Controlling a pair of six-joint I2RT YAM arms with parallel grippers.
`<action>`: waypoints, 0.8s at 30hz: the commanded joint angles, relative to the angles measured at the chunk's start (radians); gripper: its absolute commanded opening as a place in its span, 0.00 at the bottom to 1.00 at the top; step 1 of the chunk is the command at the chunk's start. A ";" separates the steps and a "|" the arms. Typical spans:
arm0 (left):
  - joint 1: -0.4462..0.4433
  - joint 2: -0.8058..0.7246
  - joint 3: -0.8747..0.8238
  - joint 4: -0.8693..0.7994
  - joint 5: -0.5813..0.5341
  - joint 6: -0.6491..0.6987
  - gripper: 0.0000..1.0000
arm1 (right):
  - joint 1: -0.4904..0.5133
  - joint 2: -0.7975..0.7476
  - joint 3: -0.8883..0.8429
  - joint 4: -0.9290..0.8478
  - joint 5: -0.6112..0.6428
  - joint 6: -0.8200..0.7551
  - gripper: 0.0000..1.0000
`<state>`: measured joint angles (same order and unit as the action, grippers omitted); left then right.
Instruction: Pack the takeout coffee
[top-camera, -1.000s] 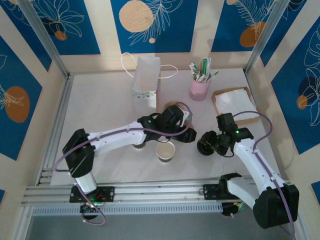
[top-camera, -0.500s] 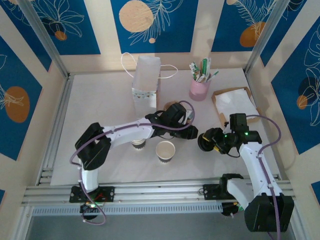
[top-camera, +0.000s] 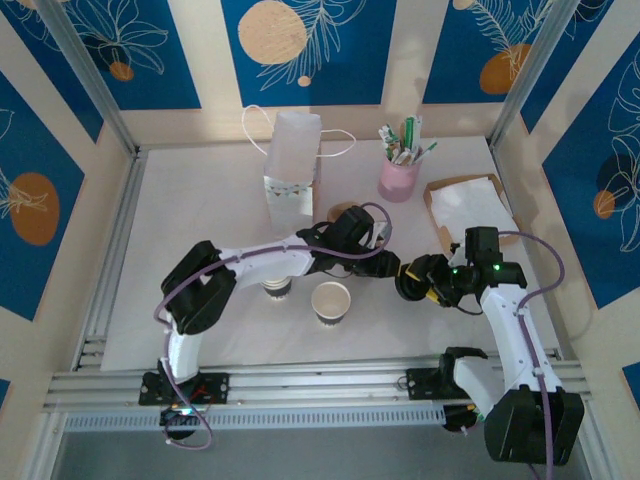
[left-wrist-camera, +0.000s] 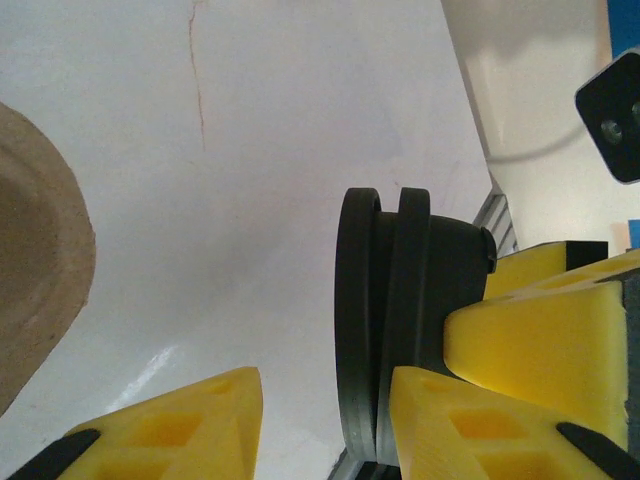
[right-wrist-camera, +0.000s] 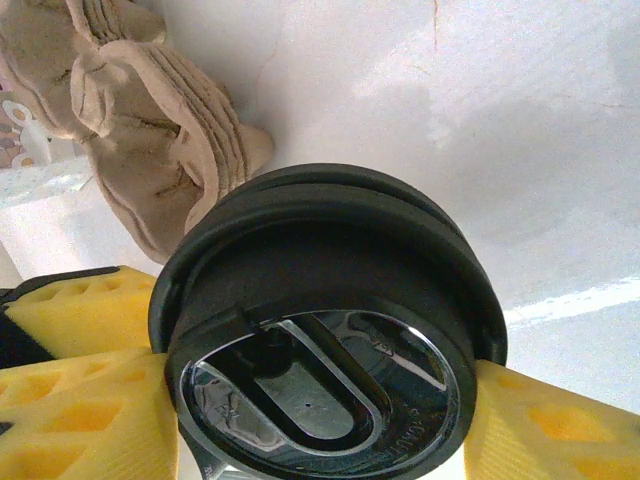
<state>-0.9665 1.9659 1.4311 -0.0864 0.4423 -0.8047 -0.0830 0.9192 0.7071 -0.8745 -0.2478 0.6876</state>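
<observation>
- The right pincer (top-camera: 413, 282) grips a black lid (top-camera: 405, 285) by its rim. On the right wrist camera the lid (right-wrist-camera: 320, 330) sits clamped between the two yellow pads (right-wrist-camera: 85, 390), its sip-tab face turned toward the lens.
- The left pincer (top-camera: 389, 267) meets it head-on, the two tips just beside each other above the white table (top-camera: 200, 200).
- On the left wrist camera the left pincer (left-wrist-camera: 320, 405) stands with its jaws apart. The lid (left-wrist-camera: 385, 320) is edge-on between them, close against one yellow finger (left-wrist-camera: 470, 420), with bare table showing between the lid and the other finger (left-wrist-camera: 170, 430). It is not closed on anything.
- The right pincer's yellow fingers (left-wrist-camera: 545, 325) hold the far side of the same lid.
- The takeout coffee (top-camera: 277, 289) stands well behind the left pincer, back along its arm and under the forearm. Its dark lower band shows, but the arm hides its top.
- A lidless cup (top-camera: 331, 300) stands on the base side of the left pincer, near it and apart from both pincers.
- A brown ribbed stack (top-camera: 343, 211) lies beyond the left pincer's wrist, and the same stack (right-wrist-camera: 150, 130) appears past the lid on the right wrist camera.
- Farther beyond both pincers stand a white paper bag (top-camera: 293, 160) and a pink holder of sachets (top-camera: 398, 178). White napkins (top-camera: 470, 203) lie beyond the right pincer.
</observation>
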 joint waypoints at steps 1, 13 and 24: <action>0.009 0.019 -0.021 0.047 0.039 -0.016 0.38 | -0.003 -0.010 0.014 -0.003 -0.053 -0.014 0.64; 0.015 0.018 -0.049 0.073 0.045 -0.027 0.34 | -0.013 -0.011 0.022 -0.007 -0.069 -0.015 0.63; 0.018 0.021 -0.063 0.071 0.044 -0.024 0.34 | -0.023 -0.014 0.029 -0.014 -0.088 -0.016 0.63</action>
<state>-0.9569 1.9675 1.3861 -0.0071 0.4713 -0.8322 -0.1009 0.9192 0.7071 -0.8791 -0.2672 0.6842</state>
